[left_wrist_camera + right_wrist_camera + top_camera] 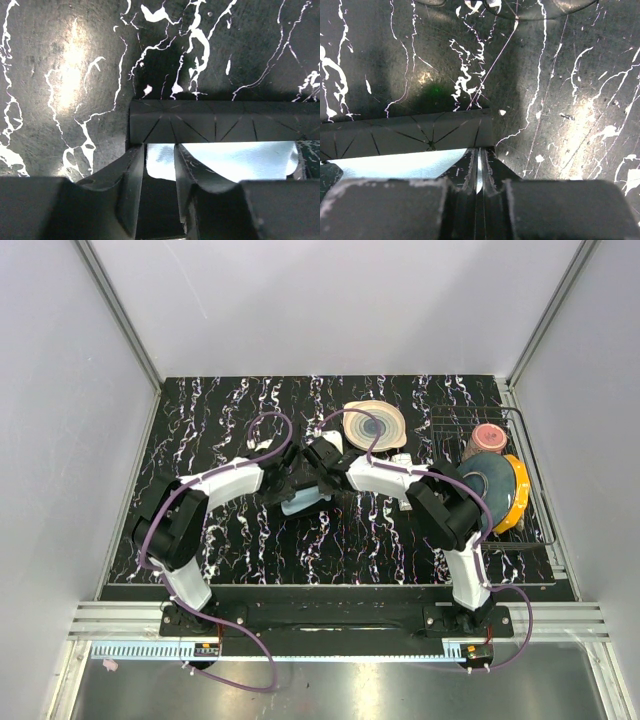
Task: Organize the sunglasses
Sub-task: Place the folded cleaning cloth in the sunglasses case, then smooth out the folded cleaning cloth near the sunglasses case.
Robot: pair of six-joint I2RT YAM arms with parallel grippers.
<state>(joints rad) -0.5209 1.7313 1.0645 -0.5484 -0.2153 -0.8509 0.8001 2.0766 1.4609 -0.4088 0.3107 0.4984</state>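
Note:
A flat black case with creased panels and a pale blue lining (pixel 305 504) lies at the table's middle, its flap opened. My left gripper (pixel 285 480) and right gripper (pixel 322 465) meet over it. In the left wrist view the case flap (pixel 215 127) stands beyond the left gripper (pixel 159 150), whose jaws hold a dark edge of the case over the blue lining. In the right wrist view the right gripper (pixel 480 150) is pinched on a thin edge at the corner of the case (pixel 410 131). The amber sunglasses show partly at the top edge of that view, on the table beyond the case.
A round cream and pink plate (pixel 375 423) lies behind the grippers. A wire dish rack (pixel 535 510) at the right holds a blue plate (pixel 495 490), a pink cup (pixel 488 437) and a yellow dish (pixel 520 495). Small white things (pixel 402 462) lie by the right arm.

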